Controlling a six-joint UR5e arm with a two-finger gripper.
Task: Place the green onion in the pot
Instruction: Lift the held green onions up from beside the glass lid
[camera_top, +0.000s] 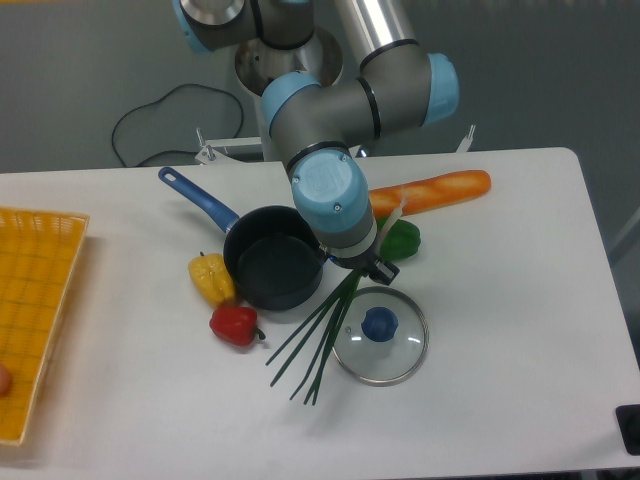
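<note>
Mid-task, at the pickup step. Small round dark navy pot (274, 270) with long blue handle, empty on the white desk (520, 340). Just right, long thin green onion (318, 335), stalks hanging from the gripper beside a round glass lid (380, 335). Fingers (372, 262) under the wrist, closed on the onion. Next: carry left, lower into pot.

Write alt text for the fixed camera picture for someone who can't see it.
A robot arm's gripper is holding a green onion beside a dark pot on a white table. Around them are a glass lid, peppers and a baguette.
</note>
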